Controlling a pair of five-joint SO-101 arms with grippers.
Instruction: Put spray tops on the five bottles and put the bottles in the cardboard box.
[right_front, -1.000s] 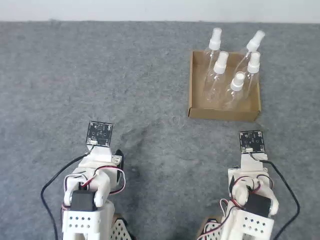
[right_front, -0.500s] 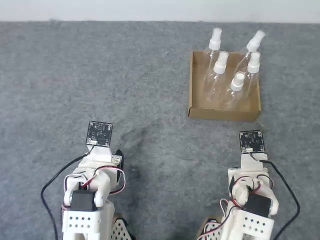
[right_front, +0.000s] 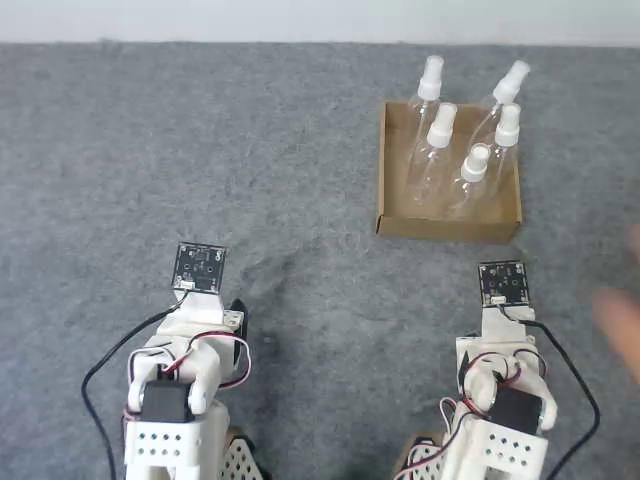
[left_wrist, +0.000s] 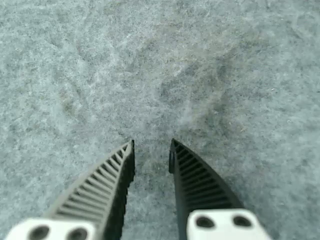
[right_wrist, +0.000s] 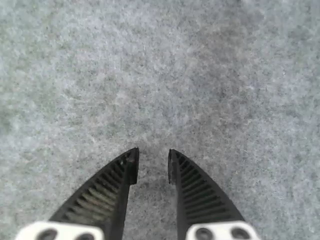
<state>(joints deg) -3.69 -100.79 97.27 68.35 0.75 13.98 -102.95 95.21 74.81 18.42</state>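
**All five bottles capped and boxed, both arms folded at the near edge**

Here's the picture: a wide grey felt-like surface (right_front: 200, 150) stretches across the whole high view. At its near edge sit two white arms (right_front: 185, 370), one on each side, both folded back on themselves, wires looping round them, well apart from each other and from the load.

Up in the far right part of the surface is the shallow brown cardboard box (right_front: 450, 228), open on top. Inside it, five clear plastic bottles (right_front: 432, 160) are packed close together, two at the back, two in the middle, one nearer the front wall. Every one of them wears its cap: five white spray tops (right_front: 476, 162), the back pair poking up past the far wall of the box.

Down to the business ends. The left pincer (left_wrist: 151, 145) hangs over bare grey surface, its black ribbed fingers slightly parted, nothing between them. The right pincer (right_wrist: 153, 151) matches it: tips a narrow gap apart, gripping nothing, grey surface beneath.
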